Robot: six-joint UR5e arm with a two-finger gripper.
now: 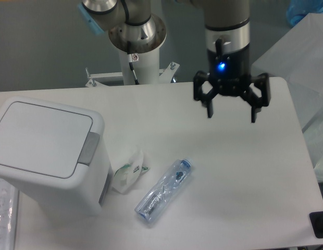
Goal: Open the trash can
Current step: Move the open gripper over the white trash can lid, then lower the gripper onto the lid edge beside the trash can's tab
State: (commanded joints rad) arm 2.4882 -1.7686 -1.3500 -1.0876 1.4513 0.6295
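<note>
Clearly the approach step is not begun: the gripper [231, 112] hangs with fingers apart and empty, well apart from the trash can [47, 156] at the table's [245, 182] left side. Its lid is shut. Next, I judge, the grey button [88, 148] needs pressing.

Smooth white plastic trash can [41, 151]; clear crinkled plastic bottle [164, 190].

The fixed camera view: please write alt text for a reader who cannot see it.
A large white boxy plastic trash can with its flat lid closed and a grey push button stands at the left of a white table. A black two-finger gripper hangs open above the table, far right of it. A crumpled white wrapper and a clear plastic bottle lie beside the can.
</note>
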